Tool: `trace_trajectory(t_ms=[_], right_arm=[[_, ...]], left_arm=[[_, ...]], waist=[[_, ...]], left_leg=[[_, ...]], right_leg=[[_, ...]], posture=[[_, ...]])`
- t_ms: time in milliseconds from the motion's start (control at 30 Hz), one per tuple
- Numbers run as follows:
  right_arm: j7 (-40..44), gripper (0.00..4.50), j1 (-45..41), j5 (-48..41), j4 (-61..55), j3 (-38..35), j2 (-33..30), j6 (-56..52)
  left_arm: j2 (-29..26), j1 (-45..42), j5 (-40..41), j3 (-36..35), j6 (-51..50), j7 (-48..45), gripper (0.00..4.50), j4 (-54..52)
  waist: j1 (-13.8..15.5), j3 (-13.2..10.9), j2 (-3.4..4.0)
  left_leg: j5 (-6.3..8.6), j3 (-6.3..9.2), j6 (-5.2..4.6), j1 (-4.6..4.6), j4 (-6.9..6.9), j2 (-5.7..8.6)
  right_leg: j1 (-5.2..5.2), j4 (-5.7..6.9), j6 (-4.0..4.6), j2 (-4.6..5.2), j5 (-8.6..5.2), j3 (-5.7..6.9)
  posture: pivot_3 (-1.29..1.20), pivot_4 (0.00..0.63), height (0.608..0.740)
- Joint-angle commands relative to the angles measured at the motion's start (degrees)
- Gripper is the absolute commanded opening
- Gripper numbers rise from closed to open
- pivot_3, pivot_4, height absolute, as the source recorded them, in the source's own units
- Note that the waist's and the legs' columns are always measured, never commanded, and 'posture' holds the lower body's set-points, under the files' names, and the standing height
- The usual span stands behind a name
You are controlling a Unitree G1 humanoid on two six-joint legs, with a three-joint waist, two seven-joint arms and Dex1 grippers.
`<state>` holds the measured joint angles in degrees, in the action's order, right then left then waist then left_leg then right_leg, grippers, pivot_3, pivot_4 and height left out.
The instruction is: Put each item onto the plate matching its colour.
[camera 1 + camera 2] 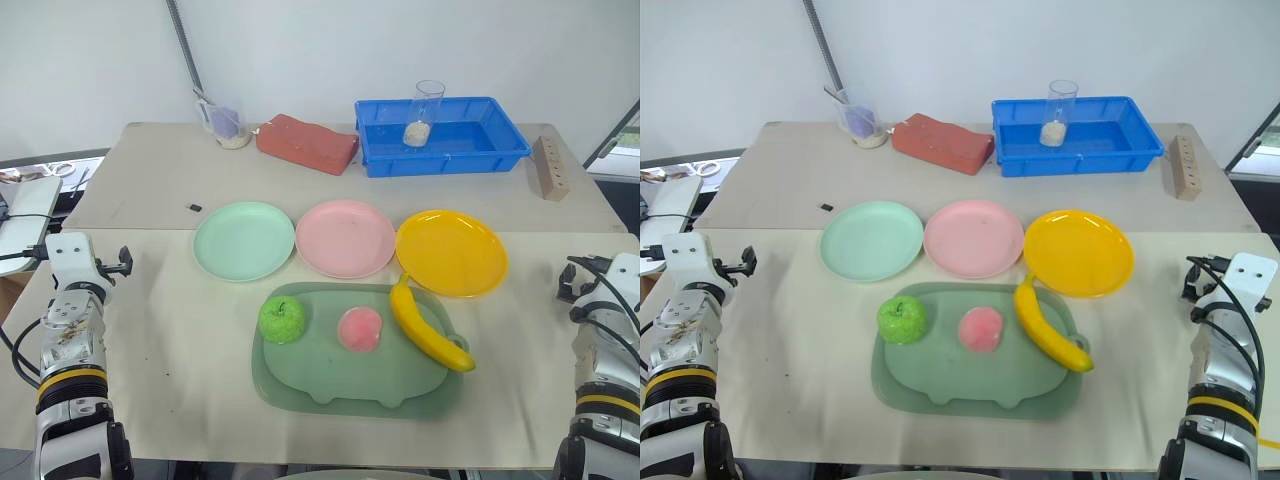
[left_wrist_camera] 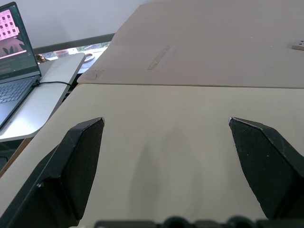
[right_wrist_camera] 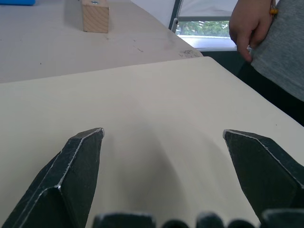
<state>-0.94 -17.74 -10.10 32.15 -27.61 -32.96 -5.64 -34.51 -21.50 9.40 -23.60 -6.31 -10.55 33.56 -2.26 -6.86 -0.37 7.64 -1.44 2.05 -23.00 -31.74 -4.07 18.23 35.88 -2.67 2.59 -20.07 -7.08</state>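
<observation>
Nearest, we note our left gripper (image 2: 166, 137) and right gripper (image 3: 164, 142), both spread wide over bare table, pinching nothing. Centre, on the dull-green tray (image 1: 330, 385): apple (image 1: 282, 318) at 9 o'clock, peach (image 1: 360, 329) at middle, banana (image 1: 428, 327) along the 3 o'clock rim, its upper tip touching or overlapping the yellow plate (image 1: 452, 252). Beyond the tray at 12 o'clock, in a row: mint plate (image 1: 244, 240), pink plate (image 1: 346, 238), the yellow one. All three are bare. Farthest: blue bin (image 1: 440, 134), brick (image 1: 306, 143), wooden block (image 1: 550, 167). A person's hand (image 3: 249, 26) shows in our right wrist view.
</observation>
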Motion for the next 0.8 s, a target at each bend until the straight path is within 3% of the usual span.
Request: trace_trajectory(t_ms=[33,233,333,500,667,800], right_arm=[[0.44,4.46,-1.07,0.6,-0.51,-0.33,-1.94,2.32],[4.95,4.46,-5.23,1.59,-0.1,2.34,-5.03,2.28],[15.22,4.46,-7.98,0.14,-3.07,6.7,-6.67,1.63],[33.5,4.46,-7.72,-4.63,-13.46,13.31,-7.34,-1.06],[52.27,4.46,-2.16,-19.14,-38.19,19.66,-10.64,-15.66],[58.51,4.46,3.16,-28.81,-56.39,23.32,-15.13,-25.99]], left_arm=[[-1.69,0.01,0.95,-1.03,1.08,-1.14,4.5,-2.54],[-4.05,2.34,6.14,0.73,-0.72,-15.25,4.5,-14.0],[-6.51,6.49,11.08,5.43,-5.87,-26.71,4.5,-27.94],[-8.6,9.23,15.9,9.9,-12.79,-34.05,4.5,-41.61],[-12.42,14.75,21.51,15.99,-17.46,-44.89,4.5,-56.34],[-16.56,17.11,23.2,18.54,-18.66,-52.36,4.5,-58.8]], waist=[[0.0,0.0,0.0],[-0.19,-0.01,0.02],[-0.33,0.0,0.09],[-0.27,-0.01,0.14],[0.04,-0.05,0.19],[0.46,-0.15,0.08]], left_leg=[[0.0,0.0,0.0,0.0,0.0,0.0],[0.0,-0.01,0.0,-0.03,0.01,0.0],[0.0,-0.02,0.01,-0.03,0.02,0.0],[0.0,-0.03,0.0,0.02,0.07,-0.04],[0.03,-0.02,-0.04,-0.16,-0.01,-0.04],[0.04,0.01,-0.04,-0.12,-0.02,-0.08]], right_leg=[[0.0,0.0,0.0,0.0,0.0,0.0],[0.02,0.0,0.0,0.0,0.0,-0.01],[0.02,-0.01,0.01,0.0,0.01,-0.01],[-0.01,-0.02,0.01,-0.04,0.0,-0.02],[0.03,-0.08,0.01,-0.02,0.0,-0.02],[0.04,-0.1,0.08,-0.02,-0.03,0.01]], posture=[[0.0,0.15,0.74],[0.0,0.15,0.74],[0.0,0.15,0.74],[0.0,0.15,0.74],[0.0,0.15,0.74],[0.0,0.15,0.74]])
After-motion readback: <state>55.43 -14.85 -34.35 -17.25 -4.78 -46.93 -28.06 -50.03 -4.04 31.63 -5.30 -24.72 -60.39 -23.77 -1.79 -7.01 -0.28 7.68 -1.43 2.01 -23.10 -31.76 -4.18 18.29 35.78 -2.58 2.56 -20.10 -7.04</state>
